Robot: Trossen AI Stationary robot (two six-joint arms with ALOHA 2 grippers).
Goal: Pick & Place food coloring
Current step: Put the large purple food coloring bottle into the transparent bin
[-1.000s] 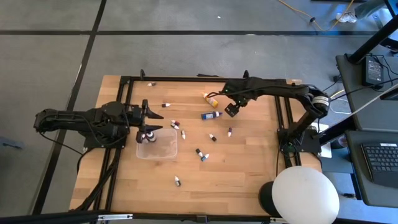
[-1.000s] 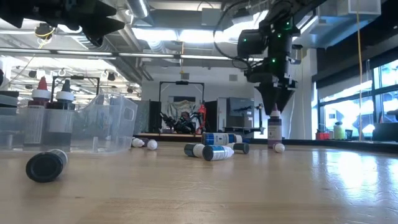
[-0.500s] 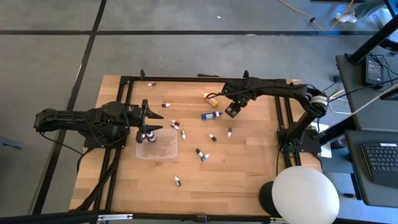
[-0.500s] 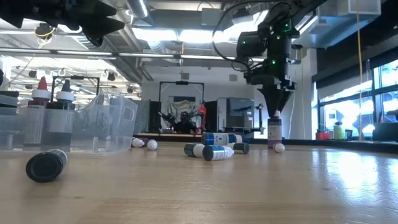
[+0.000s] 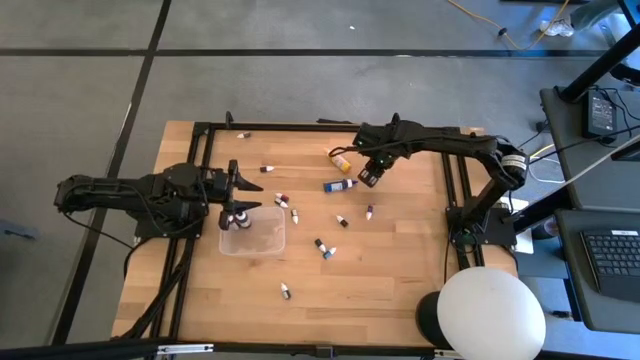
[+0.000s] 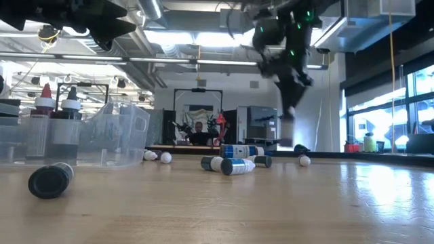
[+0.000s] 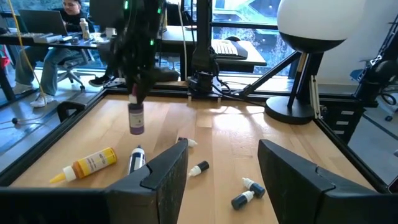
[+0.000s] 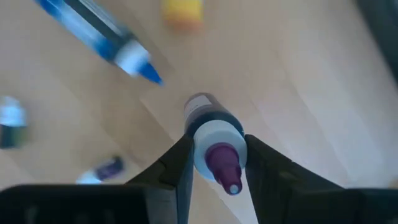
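Note:
My right gripper (image 5: 367, 178) is over the table's far middle, shut on a purple food coloring bottle (image 7: 135, 118) with a white cap. Its purple tip (image 8: 225, 168) points up between the fingers. My left gripper (image 7: 217, 174) hangs open over the clear tray (image 5: 255, 238) at the left, with nothing between its fingers. Two bottles (image 6: 57, 102) stand upright in the tray. A yellow bottle (image 5: 340, 158) and a blue one (image 5: 340, 185) lie on their sides beside my right gripper. Several small bottles (image 5: 322, 247) are scattered over the wood. My right gripper pinches the purple bottle's white cap (image 8: 214, 134) between its two fingers, just below the tip. The fingers come from above, pointing down. The bottle hangs upright below them, and its base (image 7: 136, 130) is clear of the table.
A white globe lamp (image 5: 492, 310) stands at the near right corner. Black frame rails (image 5: 200, 200) run along the table's left, far and right sides. People sit at desks beyond the table in the left wrist view.
My right gripper has shut on the standing purple bottle's cap, then risen and gone a little toward the table's left. The bottle has been lifted off the table.

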